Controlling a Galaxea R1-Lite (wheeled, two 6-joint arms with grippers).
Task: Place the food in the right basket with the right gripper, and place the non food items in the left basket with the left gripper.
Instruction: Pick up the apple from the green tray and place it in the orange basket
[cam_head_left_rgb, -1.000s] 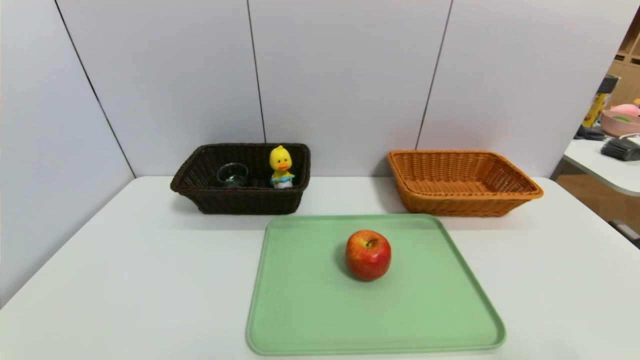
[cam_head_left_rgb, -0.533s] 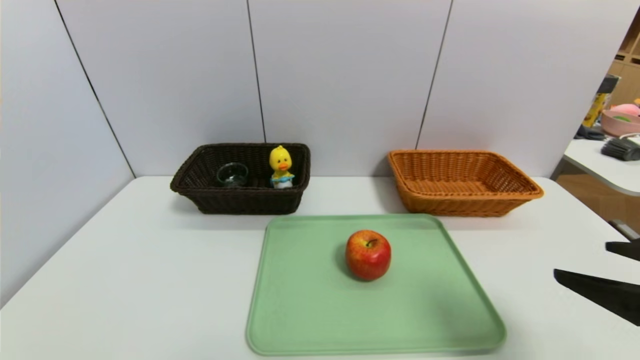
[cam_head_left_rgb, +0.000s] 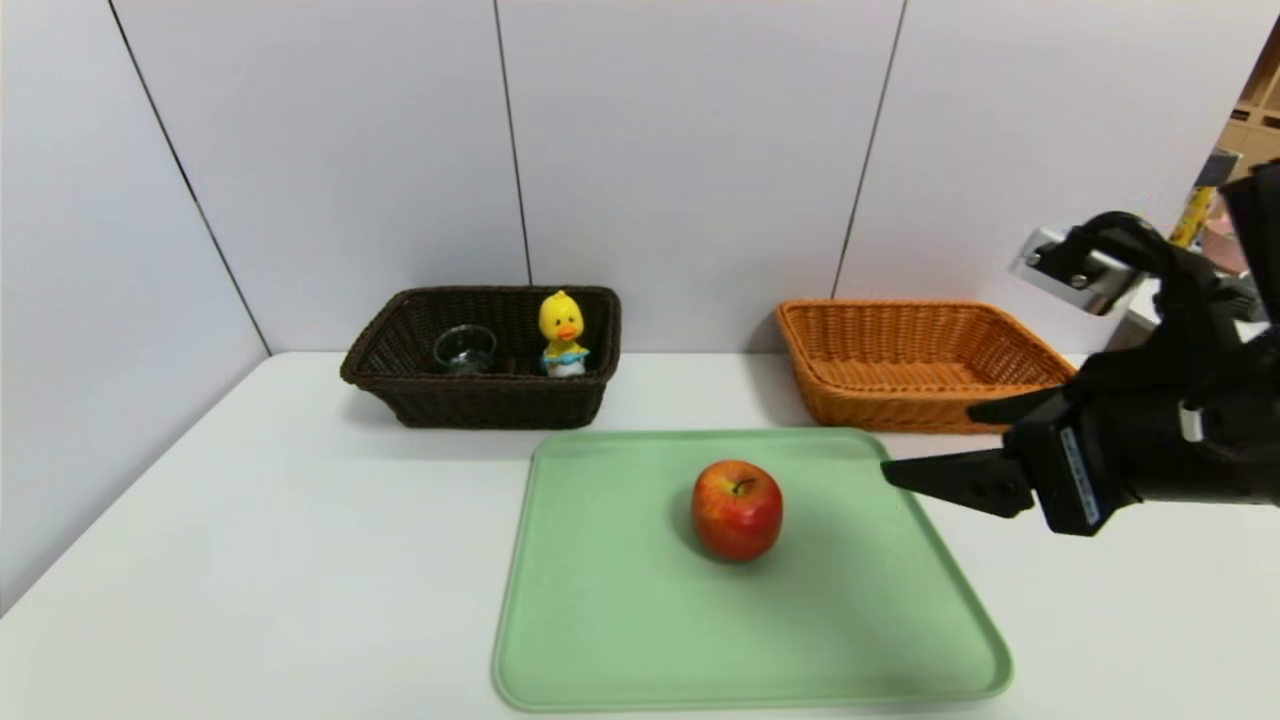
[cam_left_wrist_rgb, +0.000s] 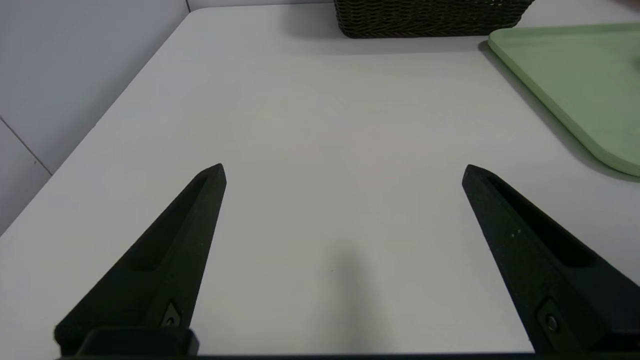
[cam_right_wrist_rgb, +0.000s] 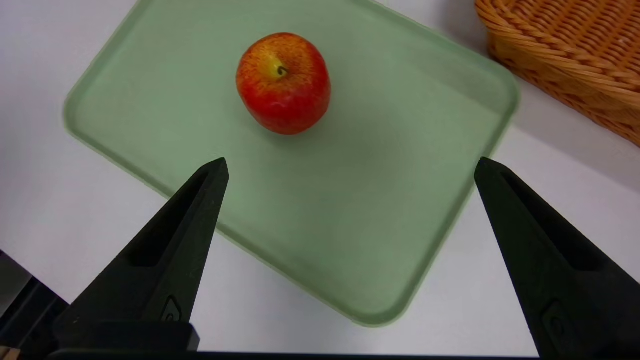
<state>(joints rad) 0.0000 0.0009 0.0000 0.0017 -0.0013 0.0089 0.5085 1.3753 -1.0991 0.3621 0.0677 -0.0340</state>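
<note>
The red apple (cam_head_left_rgb: 737, 508) (cam_right_wrist_rgb: 282, 82) sits alone near the middle of a green tray (cam_head_left_rgb: 620, 620) (cam_right_wrist_rgb: 380, 130). My right gripper (cam_head_left_rgb: 930, 442) (cam_right_wrist_rgb: 351, 162) hovers open and empty over the tray's right edge, pointing at the apple from a hand's width away. The orange basket (cam_head_left_rgb: 900, 410) (cam_right_wrist_rgb: 575, 50) stands empty behind it. The dark brown basket (cam_head_left_rgb: 480, 405) (cam_left_wrist_rgb: 430, 20) at the back left holds the glass cup (cam_head_left_rgb: 465, 348) and the yellow duck toy (cam_head_left_rgb: 563, 335). My left gripper (cam_left_wrist_rgb: 344, 170) is open over bare table left of the tray, outside the head view.
The white table (cam_head_left_rgb: 250, 550) carries the tray (cam_left_wrist_rgb: 575, 75) in front and both baskets at the back. Grey partition walls (cam_head_left_rgb: 680, 150) close off the back and left. The table's right edge lies just past the orange basket.
My right arm has swung in from the right edge of the head view, rising and reaching left until its fingertips are over the tray's right edge. The apple, baskets and toys have not moved.
</note>
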